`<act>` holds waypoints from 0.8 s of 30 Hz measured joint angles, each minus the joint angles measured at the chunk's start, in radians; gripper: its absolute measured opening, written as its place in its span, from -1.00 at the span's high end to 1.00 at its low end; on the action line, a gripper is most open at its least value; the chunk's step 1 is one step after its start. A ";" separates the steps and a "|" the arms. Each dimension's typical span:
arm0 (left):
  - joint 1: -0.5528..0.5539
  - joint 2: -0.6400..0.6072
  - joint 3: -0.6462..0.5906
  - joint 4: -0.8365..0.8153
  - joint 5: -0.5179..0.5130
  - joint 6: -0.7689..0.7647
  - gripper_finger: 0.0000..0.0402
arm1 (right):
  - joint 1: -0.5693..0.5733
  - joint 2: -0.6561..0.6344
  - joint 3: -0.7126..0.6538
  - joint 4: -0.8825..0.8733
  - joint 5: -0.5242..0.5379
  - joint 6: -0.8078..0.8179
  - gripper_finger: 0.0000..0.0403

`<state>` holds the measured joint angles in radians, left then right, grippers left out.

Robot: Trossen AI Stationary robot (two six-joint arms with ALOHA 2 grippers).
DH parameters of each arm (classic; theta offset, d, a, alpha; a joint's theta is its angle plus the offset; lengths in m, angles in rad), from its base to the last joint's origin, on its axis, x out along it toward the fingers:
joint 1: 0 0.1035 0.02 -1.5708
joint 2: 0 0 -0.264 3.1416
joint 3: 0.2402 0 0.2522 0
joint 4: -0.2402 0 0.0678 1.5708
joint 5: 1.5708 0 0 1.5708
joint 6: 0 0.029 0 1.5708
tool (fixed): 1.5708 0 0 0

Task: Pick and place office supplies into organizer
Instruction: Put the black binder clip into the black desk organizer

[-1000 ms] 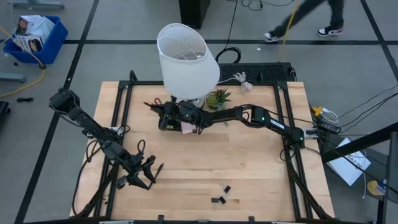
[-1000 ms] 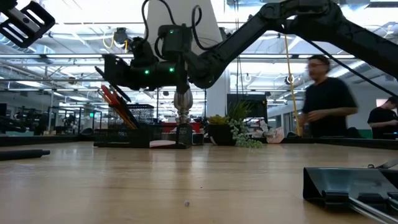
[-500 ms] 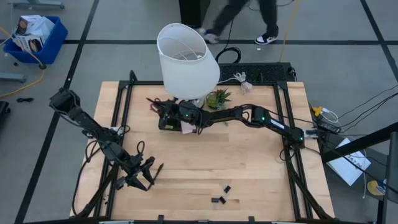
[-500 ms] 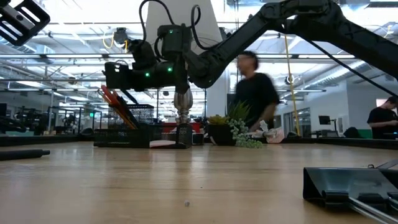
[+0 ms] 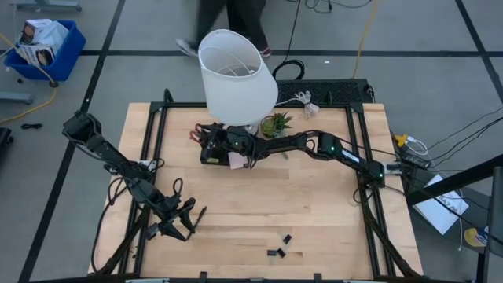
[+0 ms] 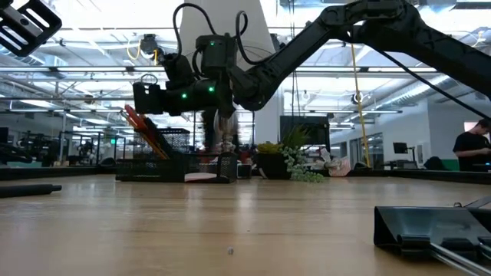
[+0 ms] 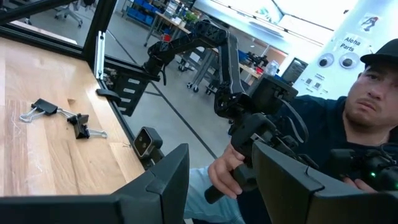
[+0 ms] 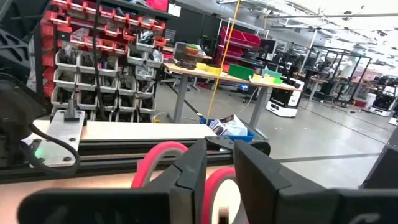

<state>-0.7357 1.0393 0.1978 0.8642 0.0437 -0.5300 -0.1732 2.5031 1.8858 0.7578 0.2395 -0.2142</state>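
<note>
Red-handled scissors sit in the organizer below the right hand's narrowly parted fingers; left hand (fingers spread) waits high over the tabletop.

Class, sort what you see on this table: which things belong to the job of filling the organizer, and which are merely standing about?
Belonging to the job:
organizer
red-handled scissors, in the organizer
binder clips
pink sticky-note pad

Merely standing about:
lamp
potted plant
</note>
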 joint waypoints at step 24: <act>0.000 0.000 0.000 -0.050 -0.101 -0.026 0.11 | 0.317 -0.104 -0.002 -0.365 0.134 -0.172 0.59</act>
<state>-0.7356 1.0397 0.1978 0.8146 -0.0571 -0.5561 0.1441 2.3986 1.8835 0.3929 0.3733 -0.3862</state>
